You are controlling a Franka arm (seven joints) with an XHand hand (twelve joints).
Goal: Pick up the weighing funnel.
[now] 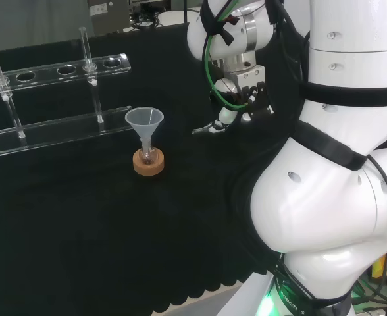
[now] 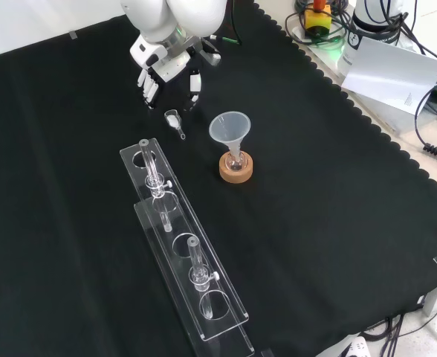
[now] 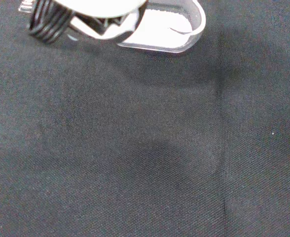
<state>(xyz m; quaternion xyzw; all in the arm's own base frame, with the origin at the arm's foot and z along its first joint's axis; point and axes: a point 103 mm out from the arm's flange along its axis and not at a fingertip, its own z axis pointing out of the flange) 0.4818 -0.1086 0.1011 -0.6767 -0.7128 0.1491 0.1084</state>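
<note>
"What is it after?"

"A small clear scoop-shaped weighing funnel (image 2: 175,119) with a short stem and a whitish bowl. It lies flat on the matt black woven cloth (image 2: 330,223). In the front view it is just left of the big clear cone-shaped funnel (image 2: 229,128) and slightly farther off."

"And the hand?"

"The black and white hand (image 2: 166,71) hangs farther off again from that funnel, just beyond the scoop. Its fingers (image 2: 149,88) are partly bent and close together, the thumb apart, pointing down at the cloth, curled round nothing. I can't tell whether a fingertip touches the scoop. In the wrist view the scoop's rounded clear rim sits right beside a black ribbed part of the hand."

"What holds the funnel up?"

"Its stem sits in a small glass flask (image 2: 235,158) on a round tan cork ring (image 2: 235,171)."

"Anything else?"

"In the front view, nearer than the funnel and to its left, there is a long clear acrylic rack (image 2: 204,294) with round holes. 2 thin glass tubes (image 2: 153,167) stand upright in it. The cloth's edge is cut in scallops."
</note>
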